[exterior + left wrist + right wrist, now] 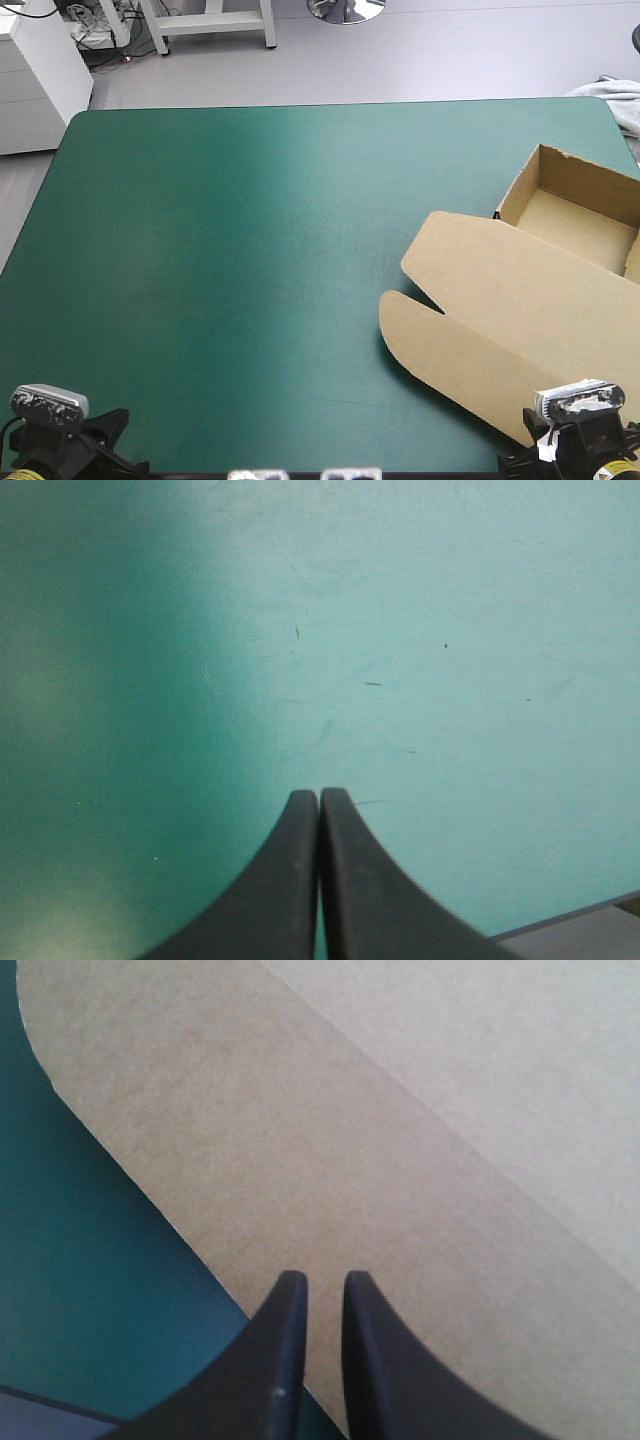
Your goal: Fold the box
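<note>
Lab or workshop suggested, worktop (pixel 250 250) covered in teal-green, grey floor (pixel 420 60), white cabinet (pixel 35 85), tangled cables (pixel 92 30), chrome chair base (pixel 345 8) seen beyond.

Bare teal-green cover (pixel 250 250) left and centre; brown box (pixel 530 290) right.

Brown box (pixel 520 300) and grey fabric (pixel 620 102) beyond it, both cut off at the high view's right edge.

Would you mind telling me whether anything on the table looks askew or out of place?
The box lies askew, turned diagonal to the edges of the table and crowded against the right side, tray toward the far right corner, lid flat. No damage shows.
</note>
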